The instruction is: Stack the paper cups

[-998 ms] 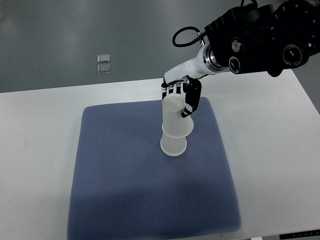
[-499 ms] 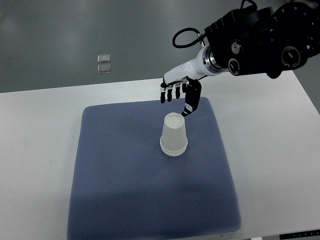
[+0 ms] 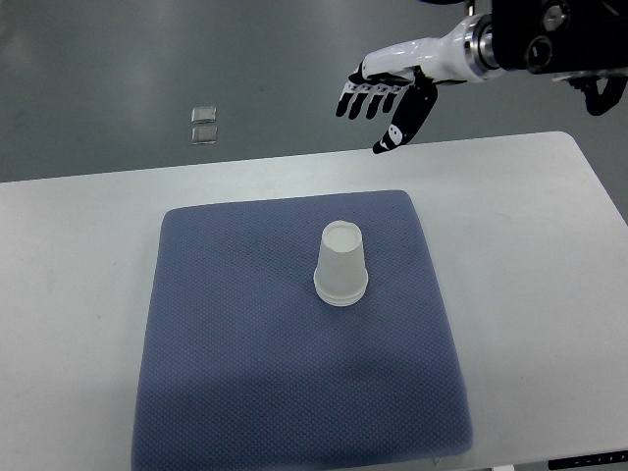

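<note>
A stack of translucent white paper cups [image 3: 340, 265] stands upside down near the middle of the blue-grey mat [image 3: 235, 373]. The cups are nested so that the stack looks like one cup. My right hand [image 3: 385, 106] hangs well above and behind the stack, past the mat's far edge, fingers spread and empty. Its arm comes in from the upper right. The left arm is out of view.
The mat lies on a white table [image 3: 78, 294]. The table's far edge runs just behind the mat, with grey floor beyond. Two small clear squares [image 3: 204, 125] lie on the floor at the upper left.
The upper cup dropped fully onto the lower one and the hand let go. The right hand then rose and pulled back toward the upper right, away from the stack.
</note>
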Robot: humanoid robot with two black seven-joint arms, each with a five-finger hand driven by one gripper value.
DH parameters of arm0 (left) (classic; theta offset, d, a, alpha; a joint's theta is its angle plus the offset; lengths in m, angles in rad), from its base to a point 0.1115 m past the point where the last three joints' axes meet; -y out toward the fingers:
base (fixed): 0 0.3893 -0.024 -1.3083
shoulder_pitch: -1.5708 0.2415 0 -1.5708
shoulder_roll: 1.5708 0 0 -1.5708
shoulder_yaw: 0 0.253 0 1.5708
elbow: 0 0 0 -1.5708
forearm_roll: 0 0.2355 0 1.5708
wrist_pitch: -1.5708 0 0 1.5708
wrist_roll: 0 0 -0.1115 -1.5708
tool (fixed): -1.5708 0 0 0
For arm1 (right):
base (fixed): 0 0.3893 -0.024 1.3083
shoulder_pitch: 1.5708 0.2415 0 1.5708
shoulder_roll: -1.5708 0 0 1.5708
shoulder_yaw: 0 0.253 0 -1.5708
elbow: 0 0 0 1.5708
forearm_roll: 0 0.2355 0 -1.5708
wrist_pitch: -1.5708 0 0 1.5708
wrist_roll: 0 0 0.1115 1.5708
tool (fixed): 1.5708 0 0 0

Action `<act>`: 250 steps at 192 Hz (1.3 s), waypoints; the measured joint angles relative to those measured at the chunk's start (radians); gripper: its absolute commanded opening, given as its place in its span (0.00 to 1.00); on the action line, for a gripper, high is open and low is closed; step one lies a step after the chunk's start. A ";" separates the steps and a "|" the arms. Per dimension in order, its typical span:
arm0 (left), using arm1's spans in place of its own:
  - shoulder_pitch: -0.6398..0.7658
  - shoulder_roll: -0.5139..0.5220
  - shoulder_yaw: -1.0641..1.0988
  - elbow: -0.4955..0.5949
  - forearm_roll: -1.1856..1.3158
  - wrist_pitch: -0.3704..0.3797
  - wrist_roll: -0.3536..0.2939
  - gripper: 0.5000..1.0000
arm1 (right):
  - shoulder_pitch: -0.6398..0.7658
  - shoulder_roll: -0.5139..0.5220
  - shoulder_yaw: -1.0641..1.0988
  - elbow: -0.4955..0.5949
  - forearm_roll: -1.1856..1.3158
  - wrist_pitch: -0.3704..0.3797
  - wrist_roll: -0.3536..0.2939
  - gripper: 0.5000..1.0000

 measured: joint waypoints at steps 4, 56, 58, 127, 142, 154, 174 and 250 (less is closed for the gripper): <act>0.000 0.000 0.000 0.000 0.000 0.000 0.000 1.00 | -0.026 -0.034 0.028 -0.003 0.017 -0.019 0.001 0.57; 0.000 0.000 0.001 -0.001 0.001 -0.001 0.000 1.00 | -0.447 -0.265 0.504 -0.047 0.103 -0.188 0.015 0.65; 0.000 0.000 0.001 -0.001 0.001 -0.001 0.000 1.00 | -0.467 -0.267 0.525 -0.052 0.104 -0.192 0.017 0.66; 0.000 0.000 0.001 -0.001 0.001 -0.001 0.000 1.00 | -0.986 -0.224 1.048 -0.179 0.118 -0.243 0.083 0.77; 0.000 0.000 0.001 -0.001 0.001 -0.001 0.001 1.00 | -1.059 -0.193 1.117 -0.216 0.118 -0.236 0.086 0.79; 0.000 0.000 0.001 -0.001 0.001 -0.001 0.001 1.00 | -1.108 -0.168 1.160 -0.244 0.118 -0.224 0.086 0.83; 0.000 0.000 0.001 -0.001 0.001 -0.001 0.001 1.00 | -1.172 -0.132 1.207 -0.289 0.115 -0.174 0.093 0.83; 0.000 0.000 0.001 -0.001 0.000 0.000 0.000 1.00 | -1.300 -0.035 1.267 -0.524 0.115 0.134 0.173 0.85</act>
